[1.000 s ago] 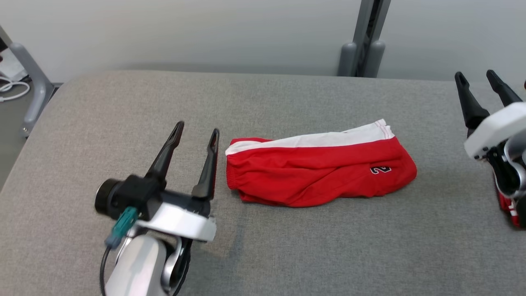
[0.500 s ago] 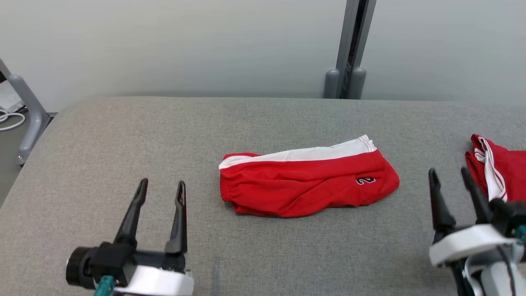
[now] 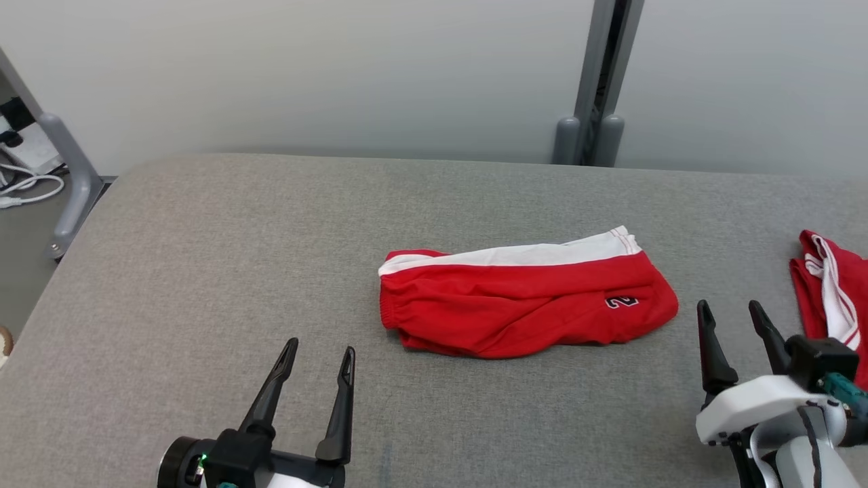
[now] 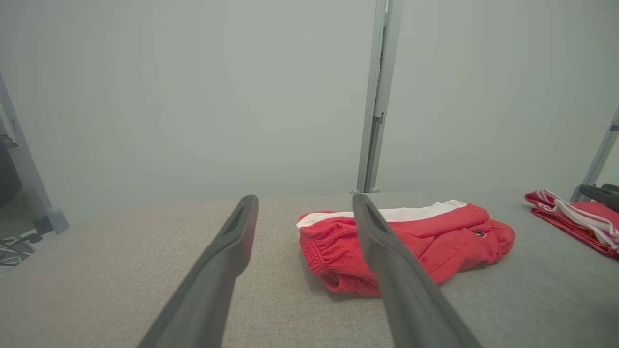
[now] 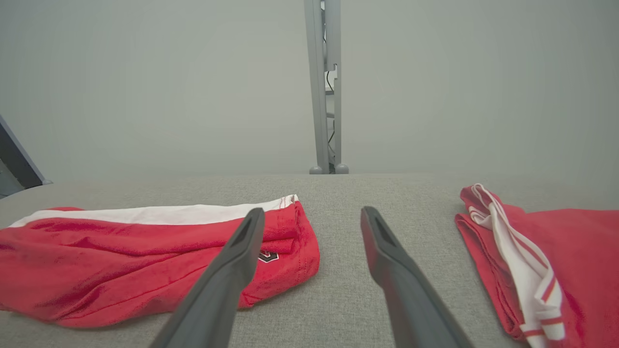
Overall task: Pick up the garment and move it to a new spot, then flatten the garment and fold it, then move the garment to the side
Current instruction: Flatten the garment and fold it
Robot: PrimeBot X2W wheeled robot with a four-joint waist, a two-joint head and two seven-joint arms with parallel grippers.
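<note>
Shorts (image 3: 529, 305), red with white band, folded at centre of table (image 3: 203, 257). Second red garment (image 3: 808, 288) cut off at right edge. Left gripper (image 3: 321, 347) and right gripper (image 3: 728, 306) spread wide, empty, bases cropped.

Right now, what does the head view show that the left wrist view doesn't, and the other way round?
Head view adds the dark base of the left gripper, the white wrist of the right gripper, both grippers open, and a readable number on the folded shorts. Left wrist view adds a slanted grey post at the far right. Both share the shorts, the second red garment, the grey table and the upright post.
</note>
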